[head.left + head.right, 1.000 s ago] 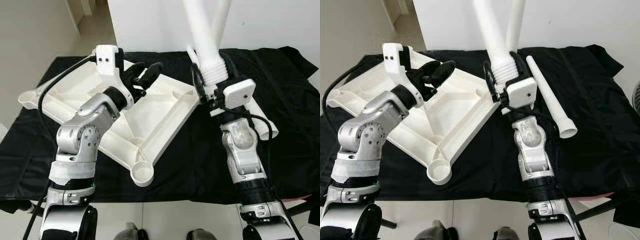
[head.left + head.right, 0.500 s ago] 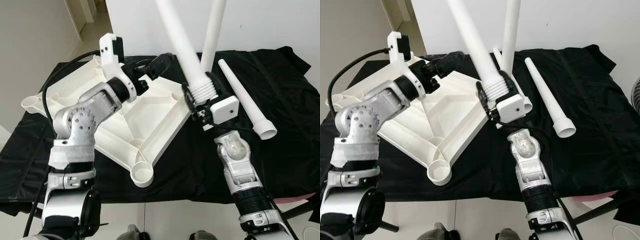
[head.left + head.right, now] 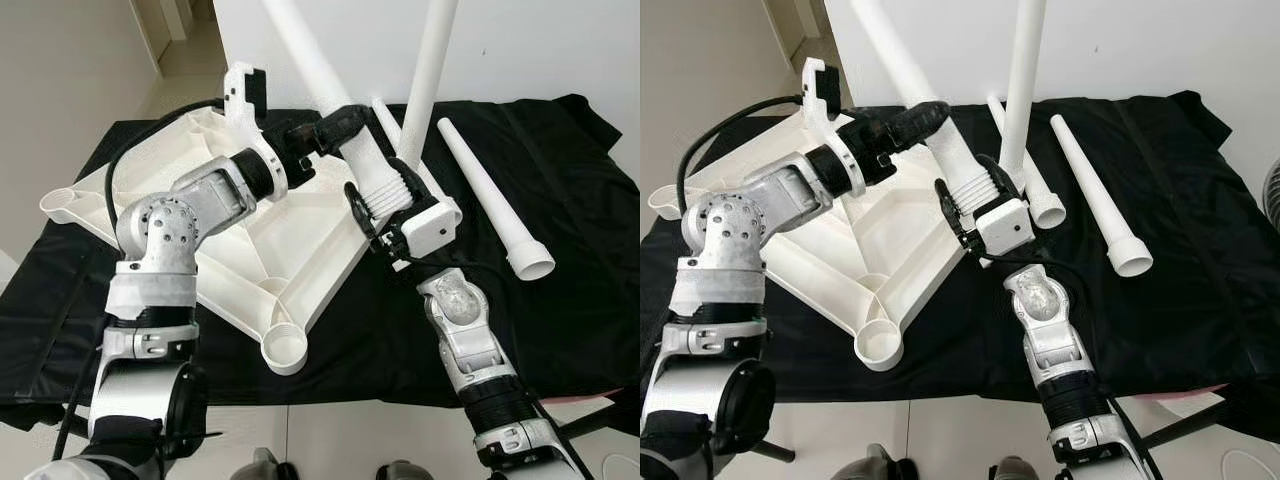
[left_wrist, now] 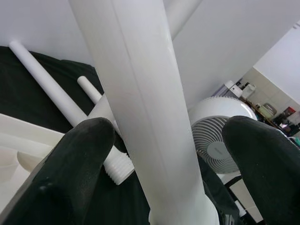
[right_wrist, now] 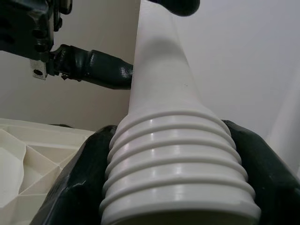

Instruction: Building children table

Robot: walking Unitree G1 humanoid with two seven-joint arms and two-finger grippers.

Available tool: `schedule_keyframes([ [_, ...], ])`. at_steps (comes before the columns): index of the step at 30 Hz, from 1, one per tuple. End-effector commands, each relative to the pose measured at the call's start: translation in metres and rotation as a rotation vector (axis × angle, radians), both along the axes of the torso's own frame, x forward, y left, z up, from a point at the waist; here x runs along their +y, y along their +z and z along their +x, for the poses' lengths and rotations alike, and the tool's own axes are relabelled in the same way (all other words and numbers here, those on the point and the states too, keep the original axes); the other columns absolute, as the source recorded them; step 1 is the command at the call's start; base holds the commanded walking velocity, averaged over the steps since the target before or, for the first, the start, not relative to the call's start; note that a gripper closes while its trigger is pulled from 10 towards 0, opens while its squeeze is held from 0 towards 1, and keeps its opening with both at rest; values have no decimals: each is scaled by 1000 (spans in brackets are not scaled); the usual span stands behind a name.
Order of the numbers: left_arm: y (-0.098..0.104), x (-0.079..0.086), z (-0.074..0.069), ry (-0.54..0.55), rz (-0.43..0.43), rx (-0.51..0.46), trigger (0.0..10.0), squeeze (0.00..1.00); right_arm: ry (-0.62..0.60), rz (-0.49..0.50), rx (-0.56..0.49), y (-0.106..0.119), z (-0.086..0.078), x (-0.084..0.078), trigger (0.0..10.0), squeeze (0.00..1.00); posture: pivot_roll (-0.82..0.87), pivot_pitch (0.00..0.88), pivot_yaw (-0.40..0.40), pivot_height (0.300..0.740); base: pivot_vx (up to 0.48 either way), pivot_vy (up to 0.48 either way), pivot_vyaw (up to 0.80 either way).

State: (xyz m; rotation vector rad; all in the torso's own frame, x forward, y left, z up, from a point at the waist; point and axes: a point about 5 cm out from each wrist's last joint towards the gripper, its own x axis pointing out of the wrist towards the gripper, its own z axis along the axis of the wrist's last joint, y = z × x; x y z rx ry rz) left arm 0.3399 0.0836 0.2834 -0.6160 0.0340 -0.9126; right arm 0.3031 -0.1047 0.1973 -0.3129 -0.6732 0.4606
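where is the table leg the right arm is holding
The table leg slants up at centre, its ribbed end clamped in the right tool beside the tabletop, with the left tool around its shaft.

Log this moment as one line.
right gripper: shut on table leg threaded end | left gripper: open around its shaft | tabletop: upside down on black cloth

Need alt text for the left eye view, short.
The right claw grips the ribbed threaded end of a white table leg, while the left claw reaches around its shaft. Below lies the upturned white tabletop on a black cloth, with loose legs beside it.
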Motion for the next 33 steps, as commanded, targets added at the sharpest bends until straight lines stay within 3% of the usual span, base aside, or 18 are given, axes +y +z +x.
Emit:
schedule_keyframes([
  [1,4,0,2,-28,20,-18,10000,0,19,-13,-13,-3,-5,3,10000,0,-118,53,102,740,0,0,0],
  [15,28,15,17,15,21,-6,10000,0,15,-94,26,-27,-23,-5,10000,0,-129,73,108,740,0,0,0],
  [29,18,1,12,-55,37,42,10000,0,27,-149,-4,-23,-21,-6,10000,0,-137,69,96,740,0,0,0],
  [30,17,0,12,-62,38,49,6588,0,30,-156,-9,-23,-21,-6,10000,0,-137,67,93,740,0,0,0],
  [31,15,-1,11,-66,38,56,6588,0,32,-162,-13,-22,-20,-6,10000,0,-137,67,93,740,0,0,0],
  [32,15,-2,11,-71,24,69,1804,0,33,-165,-15,-22,-20,-6,10000,0,-137,66,91,740,0,0,0],
  [33,14,-3,11,-74,13,78,1804,0,33,-167,-16,-22,-20,-6,10000,0,-137,66,91,740,0,0,0],
])
